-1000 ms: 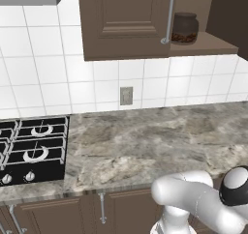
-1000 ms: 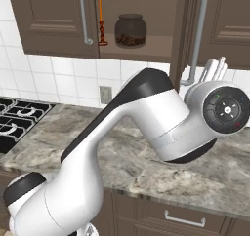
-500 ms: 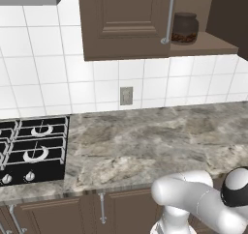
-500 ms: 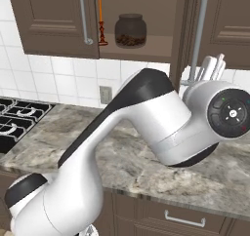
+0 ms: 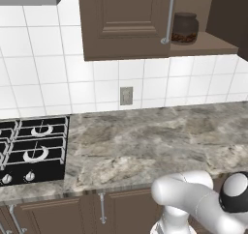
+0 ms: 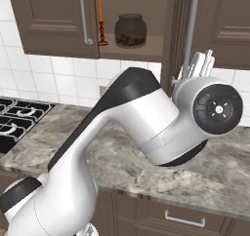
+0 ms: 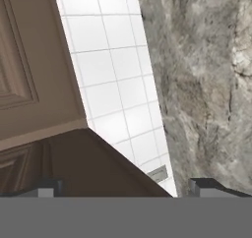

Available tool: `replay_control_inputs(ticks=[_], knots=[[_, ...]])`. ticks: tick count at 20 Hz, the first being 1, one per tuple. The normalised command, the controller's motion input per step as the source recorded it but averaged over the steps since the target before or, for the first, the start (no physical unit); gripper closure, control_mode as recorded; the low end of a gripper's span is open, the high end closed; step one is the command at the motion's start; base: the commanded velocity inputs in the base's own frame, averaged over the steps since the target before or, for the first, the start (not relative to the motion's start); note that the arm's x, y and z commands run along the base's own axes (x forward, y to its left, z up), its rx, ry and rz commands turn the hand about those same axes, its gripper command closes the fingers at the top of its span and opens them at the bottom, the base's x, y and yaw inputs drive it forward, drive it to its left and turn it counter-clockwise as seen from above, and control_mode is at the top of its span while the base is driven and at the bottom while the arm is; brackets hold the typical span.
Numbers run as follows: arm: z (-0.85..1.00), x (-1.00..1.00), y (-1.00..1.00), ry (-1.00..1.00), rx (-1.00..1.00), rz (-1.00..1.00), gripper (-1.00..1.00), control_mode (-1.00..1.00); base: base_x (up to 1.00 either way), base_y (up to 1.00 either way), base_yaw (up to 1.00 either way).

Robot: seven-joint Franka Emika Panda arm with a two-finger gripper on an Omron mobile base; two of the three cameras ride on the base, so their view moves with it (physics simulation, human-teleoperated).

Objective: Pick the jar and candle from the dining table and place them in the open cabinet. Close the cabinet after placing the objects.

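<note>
The jar (image 6: pixel 130 31) of brown lumps stands on the shelf of the open cabinet (image 6: pixel 141 49); the left base view shows the jar (image 5: pixel 184 28) there too. The thin orange candle (image 6: pixel 101 22) is upright just left of it on the same shelf. My gripper (image 6: pixel 203 63) is raised behind the wrist, close to the right of the open door's silver bar handle (image 6: pixel 192 31). In the hand view my gripper (image 7: pixel 126 188) is open, its fingertips (image 7: pixel 47 188) far apart with nothing between them, facing brown door panels. The dining table is out of view.
A marble counter (image 5: pixel 155 146) runs below the cabinet, with a black gas hob (image 5: pixel 31 148) at its left end. White tiles with a wall socket (image 5: pixel 126 95) back it. The closed left door (image 5: pixel 123 20) hangs beside the shelf. Brown drawer fronts (image 6: pixel 180 218) sit under the counter.
The wrist has shifted a little, first right then back left in the right base view. Jar and candle have not moved, and the gripper stays open.
</note>
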Motion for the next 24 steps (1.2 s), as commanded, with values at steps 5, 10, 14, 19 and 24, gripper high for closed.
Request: replay_control_inputs(ticks=[5, 10, 14, 19, 24], knots=[[0.04, -0.1, 0.25, 0.0, -0.02, 0.0, -1.0, -1.0, 0.0, 0.0, 0.0], [0.0, -0.03, 0.4, 0.0, -0.05, 0.0, -1.0, -1.0, 0.0, 0.0, 0.0], [0.0, 0.0, 0.39, 0.0, 0.0, 0.0, -1.0, -1.0, 0.0, 0.0, 0.0], [0.0, 0.05, 0.42, 0.0, 0.0, 0.0, -1.0, -1.0, 0.0, 0.0, 0.0], [0.0, 0.1, 0.43, 0.0, 0.0, 0.0, -1.0, -1.0, 0.0, 0.0, 0.0]])
